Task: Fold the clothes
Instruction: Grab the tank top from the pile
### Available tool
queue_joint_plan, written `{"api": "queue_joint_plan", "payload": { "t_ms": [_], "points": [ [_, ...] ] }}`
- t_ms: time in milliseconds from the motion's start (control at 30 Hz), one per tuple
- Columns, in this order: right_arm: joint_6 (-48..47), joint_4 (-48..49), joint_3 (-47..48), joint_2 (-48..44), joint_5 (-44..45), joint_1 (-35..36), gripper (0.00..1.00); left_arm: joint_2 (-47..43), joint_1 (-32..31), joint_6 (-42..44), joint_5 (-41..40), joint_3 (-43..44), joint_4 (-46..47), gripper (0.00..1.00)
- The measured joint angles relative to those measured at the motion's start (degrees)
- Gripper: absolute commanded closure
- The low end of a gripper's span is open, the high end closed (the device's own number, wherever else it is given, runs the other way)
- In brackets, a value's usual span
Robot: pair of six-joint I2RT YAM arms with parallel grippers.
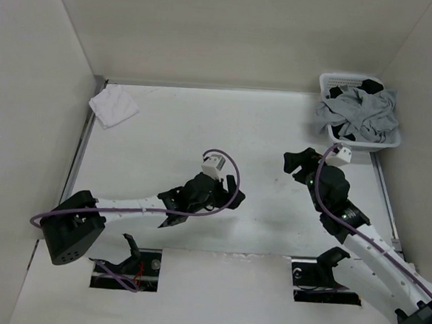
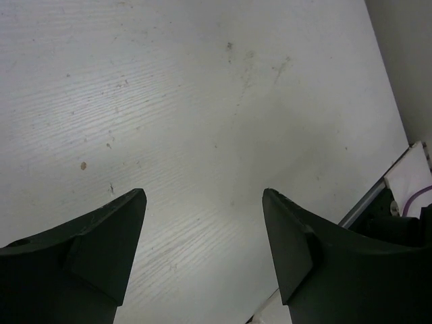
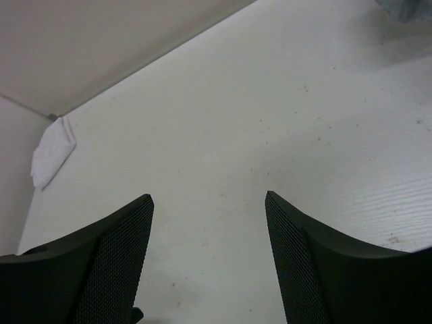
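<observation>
The fetching step is judged not yet begun: the grey tank top [image 1: 362, 111] is seen crumpled in the white basket [image 1: 327, 82] at the far right corner of the table [image 1: 166, 129], tangled with a black garment [image 1: 371, 87]. A reach into the basket is called for next, likeliest by the nearer right gripper [image 3: 209, 200]. Both arms are held low over the table, the left gripper [image 2: 204, 199] near its middle. Both pairs of jaws are spread wide and nothing is held.
</observation>
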Motion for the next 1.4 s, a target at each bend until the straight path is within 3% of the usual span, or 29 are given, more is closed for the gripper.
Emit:
{"api": "queue_joint_plan", "payload": {
  "t_ms": [100,233,300,367,467,533,567,600,667,733,833,933,1067,1200,1333,1367,1400],
  "points": [
    [0.0,0.0,0.5,2.3,0.7,0.0,0.31,0.8,-0.2,0.2,0.5,0.1,0.1,0.27],
    [0.1,0.1,1.4,3.8,0.9,-0.2,0.44,0.9,-0.6,0.6,0.8,0.1,1.0,0.28],
    [-0.1,0.2,2.1,4.6,0.9,-0.7,0.62,1.1,-0.6,0.8,0.9,0.1,1.5,0.28],
    [-0.6,0.3,2.8,5.5,0.7,-1.7,0.98,1.2,-0.6,1.0,1.0,0.1,2.1,0.30],
    [-0.7,0.2,5.3,8.5,0.5,-4.6,0.99,1.2,-0.6,1.3,1.0,0.1,4.0,0.41],
    [-1.3,0.0,9.9,13.5,0.2,-9.8,0.92,1.2,-0.6,1.7,1.0,-0.1,5.7,0.52],
    [-1.4,0.1,12.4,16.3,0.1,-12.8,0.83,1.2,-0.6,2.0,1.0,-0.5,7.1,0.57],
    [-1.8,0.7,16.0,20.0,0.0,-16.3,0.77,1.2,-0.6,2.3,1.0,-0.9,7.8,0.57],
    [-2.2,1.6,23.0,28.3,-0.6,-23.8,0.54,1.1,-0.4,2.5,1.1,-2.0,9.1,0.57],
    [-2.7,3.3,27.9,34.5,-0.8,-28.0,0.41,1.1,0.4,2.6,1.2,-3.4,9.6,0.52],
    [-3.6,2.6,37.0,45.8,-1.6,-34.8,0.37,1.0,1.6,2.7,1.2,-4.3,9.8,0.49],
    [-4.0,1.9,46.9,56.8,-3.3,-39.9,0.37,1.0,2.9,2.7,1.1,-4.7,10.6,0.47],
    [-4.5,-0.4,53.4,65.5,-5.4,-44.9,0.38,1.2,3.7,2.7,1.4,-4.8,11.2,0.46],
    [-4.9,-1.9,58.0,71.6,-9.4,-47.7,0.46,2.9,4.3,2.6,1.9,-4.8,12.7,0.46],
    [-4.8,-2.7,60.3,74.3,-13.7,-48.6,0.46,5.0,4.5,2.6,2.4,-4.8,13.8,0.46],
    [-4.7,-2.7,61.1,75.0,-14.9,-48.7,0.51,5.3,4.5,2.6,2.6,-4.8,14.1,0.46],
    [-4.7,-2.7,61.7,75.4,-15.8,-48.8,0.64,5.5,4.5,2.6,2.6,-4.8,14.3,0.46]
  ]
}}
